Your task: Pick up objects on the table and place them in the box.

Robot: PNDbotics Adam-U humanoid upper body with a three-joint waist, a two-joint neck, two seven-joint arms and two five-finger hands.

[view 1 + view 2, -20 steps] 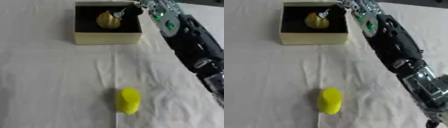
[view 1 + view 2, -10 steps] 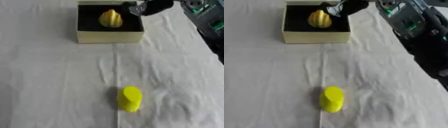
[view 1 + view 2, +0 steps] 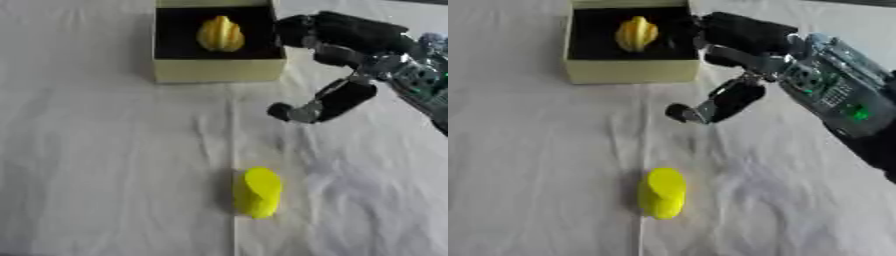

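A pale yellow box (image 3: pixel 219 70) with a black inside stands at the far middle of the table. A yellow ridged fruit (image 3: pixel 220 33) lies inside it. A second yellow object (image 3: pixel 258 191), short and cylindrical, lies on the white cloth near the front centre. My right hand (image 3: pixel 337 55) hovers just right of the box, empty, with its fingers relaxed and its thumb pointing down toward the cloth. It is well above and behind the yellow object. My left hand shows in neither view.
A white wrinkled cloth (image 3: pixel 105 165) covers the whole table, with a crease running down the middle. My right forearm (image 3: pixel 842 95) comes in from the right edge.
My right hand has drawn back from over the box toward the front right, leaving the yellow fruit inside. The camera has also shifted a little.
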